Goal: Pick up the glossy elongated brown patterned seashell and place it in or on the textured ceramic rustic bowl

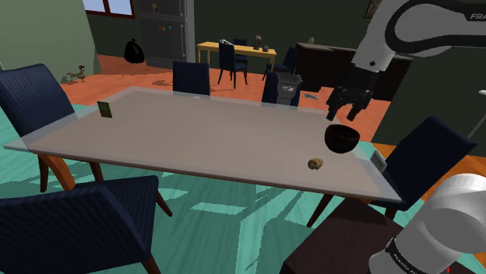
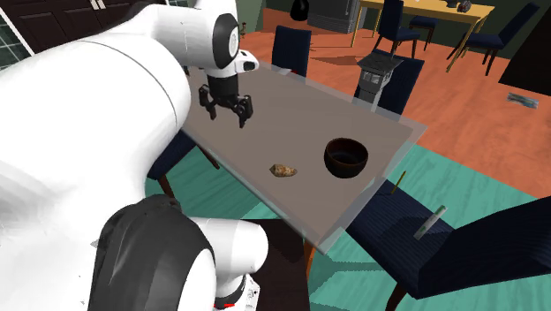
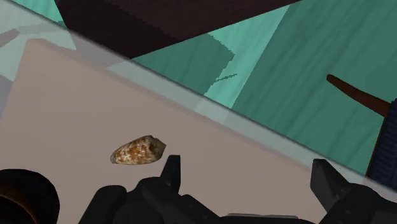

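The mottled brown seashell (image 1: 315, 163) is lying near the table's (image 1: 195, 132) close edge, apart from everything. Just beyond, the dark bowl (image 1: 341, 138) is sitting upright. Above them the gripper (image 1: 349, 103) is hanging wide open and empty, probably lining up its descent.

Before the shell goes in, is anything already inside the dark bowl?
Nothing shows inside the bowl, only its dark inner wall and floor; the near rim covers a sliver. The seashell lies beside it.

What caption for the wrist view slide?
Open gripper above the table, speckled brown seashell unheld near the dark bowl.
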{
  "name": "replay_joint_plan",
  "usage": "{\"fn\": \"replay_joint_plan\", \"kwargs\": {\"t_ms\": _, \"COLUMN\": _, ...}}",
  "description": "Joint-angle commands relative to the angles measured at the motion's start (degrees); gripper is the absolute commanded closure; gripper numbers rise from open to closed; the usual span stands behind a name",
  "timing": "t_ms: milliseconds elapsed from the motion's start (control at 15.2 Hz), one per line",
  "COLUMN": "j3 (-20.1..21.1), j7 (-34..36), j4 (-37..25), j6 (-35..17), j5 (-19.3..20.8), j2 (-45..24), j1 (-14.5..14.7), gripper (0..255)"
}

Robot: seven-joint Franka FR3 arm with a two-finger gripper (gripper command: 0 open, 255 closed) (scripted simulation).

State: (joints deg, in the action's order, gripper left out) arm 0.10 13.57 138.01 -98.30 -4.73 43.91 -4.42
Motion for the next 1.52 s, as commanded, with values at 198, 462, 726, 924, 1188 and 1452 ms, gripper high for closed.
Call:
{"fn": "replay_joint_plan", "kwargs": {"t_ms": 198, "j3": 1.1, "j7": 5.6, "j4": 5.4, "j6": -10.1, "j5": 0.7, "j2": -4.7, "j1": -3.1, "gripper": 0}}
{"fn": "replay_joint_plan", "kwargs": {"t_ms": 462, "j3": 1.8, "j7": 10.1, "j4": 8.3, "j6": -18.0, "j5": 1.5, "j2": -9.9, "j1": -5.8, "gripper": 0}}
{"fn": "replay_joint_plan", "kwargs": {"t_ms": 726, "j3": 2.3, "j7": 14.8, "j4": 10.3, "j6": -25.9, "j5": 2.6, "j2": -16.1, "j1": -8.5, "gripper": 0}}
{"fn": "replay_joint_plan", "kwargs": {"t_ms": 924, "j3": 2.6, "j7": 18.6, "j4": 11.1, "j6": -31.7, "j5": 3.8, "j2": -21.3, "j1": -10.6, "gripper": 0}}
{"fn": "replay_joint_plan", "kwargs": {"t_ms": 1188, "j3": 2.7, "j7": 23.9, "j4": 11.4, "j6": -39.1, "j5": 5.8, "j2": -28.8, "j1": -13.5, "gripper": 0}}
{"fn": "replay_joint_plan", "kwargs": {"t_ms": 1452, "j3": 2.4, "j7": 29.9, "j4": 10.7, "j6": -45.9, "j5": 8.6, "j2": -36.8, "j1": -16.3, "gripper": 0}}
